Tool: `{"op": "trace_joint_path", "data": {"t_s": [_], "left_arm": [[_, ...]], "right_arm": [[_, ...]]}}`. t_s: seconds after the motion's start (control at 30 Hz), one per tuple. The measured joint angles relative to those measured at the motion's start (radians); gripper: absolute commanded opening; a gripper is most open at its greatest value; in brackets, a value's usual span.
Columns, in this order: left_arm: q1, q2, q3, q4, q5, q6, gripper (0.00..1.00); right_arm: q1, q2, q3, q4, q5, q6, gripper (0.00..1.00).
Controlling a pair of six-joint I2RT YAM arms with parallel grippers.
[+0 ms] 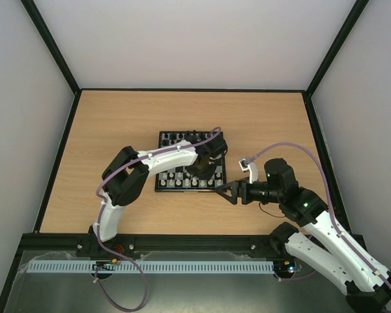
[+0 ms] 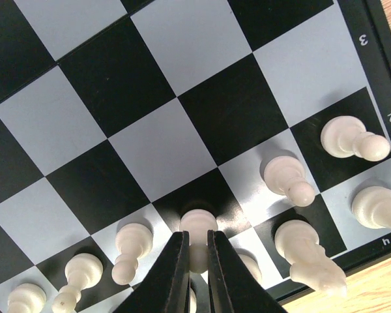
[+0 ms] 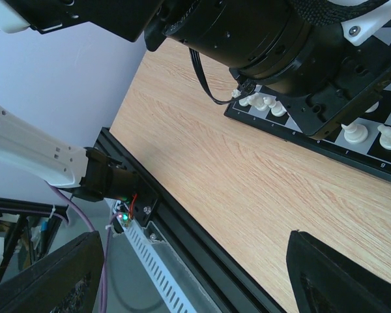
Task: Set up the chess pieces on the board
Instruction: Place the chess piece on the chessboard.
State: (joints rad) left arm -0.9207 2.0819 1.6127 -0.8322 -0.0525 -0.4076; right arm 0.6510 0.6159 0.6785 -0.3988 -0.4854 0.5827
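Cream pawn (image 2: 197,225) pinched on the board (image 2: 143,143)
Left jaws are clenched on the pawn's head; it stands on a black square, among the cream chess pieces (image 1: 182,182) ranked along the board's 6 o'clock edge, while black pieces (image 1: 181,138) line the 12 o'clock edge. Right jaws gape wide, holding nothing, over the wooden desk (image 1: 117,130) just off the board's 4 o'clock corner.
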Motion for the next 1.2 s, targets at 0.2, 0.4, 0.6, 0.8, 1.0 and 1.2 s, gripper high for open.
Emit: {"op": "trace_joint_path", "data": {"t_s": [0.2,0.4,0.6,0.8,1.0,1.2], "left_arm": [[0.0,0.001,0.002,0.0,0.0,0.0,0.06],[0.0,0.002,0.003,0.002,0.0,0.0,0.14],[0.0,0.002,0.003,0.002,0.0,0.0,0.22],[0.0,0.002,0.021,-0.002,0.0,-0.001,0.28],[0.0,-0.005,0.072,-0.013,-0.003,0.0,0.37],[0.0,-0.154,0.074,0.0,-0.028,-0.004,0.49]], "right_arm": [[0.0,0.0,-0.002,0.0,-0.001,-0.002,0.78],[0.0,0.0,-0.003,0.0,-0.003,-0.005,0.78],[0.0,0.0,-0.003,0.0,-0.004,-0.01,0.78],[0.0,0.0,-0.003,0.0,-0.004,-0.011,0.78],[0.0,0.0,-0.003,0.0,-0.003,-0.011,0.8],[0.0,0.011,0.019,-0.021,0.036,-0.012,0.91]]}}
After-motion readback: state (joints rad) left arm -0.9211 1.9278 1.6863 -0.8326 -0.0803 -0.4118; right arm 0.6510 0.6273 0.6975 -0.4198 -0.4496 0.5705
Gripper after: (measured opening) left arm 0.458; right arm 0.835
